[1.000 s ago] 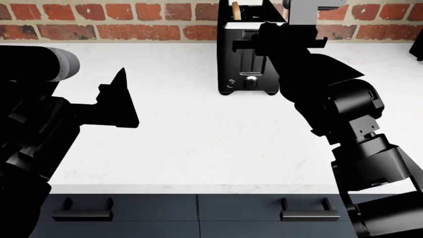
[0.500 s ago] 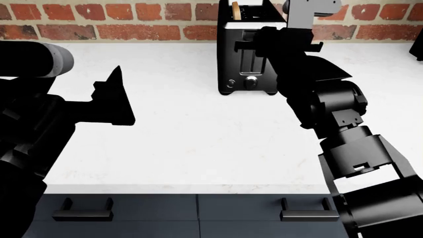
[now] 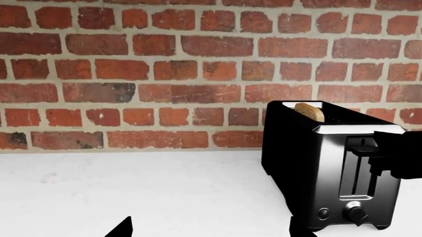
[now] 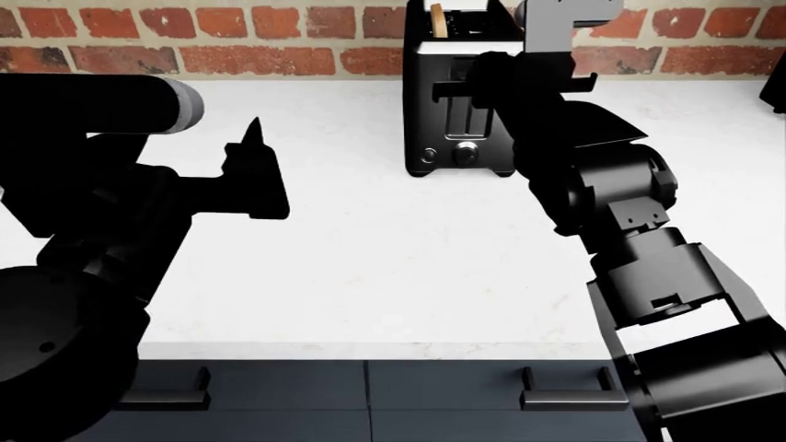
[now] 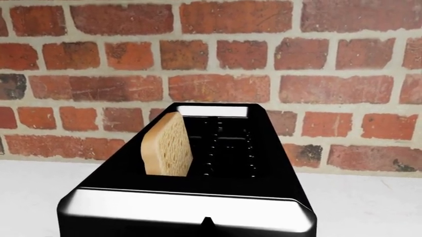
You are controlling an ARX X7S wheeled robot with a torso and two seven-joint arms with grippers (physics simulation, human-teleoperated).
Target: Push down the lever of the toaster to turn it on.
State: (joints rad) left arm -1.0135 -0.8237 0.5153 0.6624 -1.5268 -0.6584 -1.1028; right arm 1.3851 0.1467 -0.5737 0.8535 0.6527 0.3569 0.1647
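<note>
The toaster point(image 4: 461, 101) stands upright at the back of the white counter point(image 4: 393, 258), close against the brick wall point(image 4: 246, 37), with its slotted front and round knob point(image 4: 467, 154) facing the robot. A slice of bread point(image 5: 168, 144) stands on edge in one of its top slots, sticking up above the rim.

The right arm point(image 4: 614, 212) reaches forward from the lower right, its links stacked up toward the toaster's front. The right gripper point(image 4: 522, 78) sits against the upper part of the front face, by the lever point(image 3: 361, 146), which is near the top of its vertical slot. The black fingers merge with the black toaster, so I cannot tell whether they are spread or closed, nor whether they touch the lever. The right wrist view looks down over the toaster's top from just in front of it.

The left arm point(image 4: 110, 212) is raised over the left side of the counter, well apart from the toaster, pointing toward the wall. The left gripper point(image 4: 252, 175) holds nothing; two fingertips point(image 3: 122, 228) show far apart in its wrist view, so it is spread open
</note>
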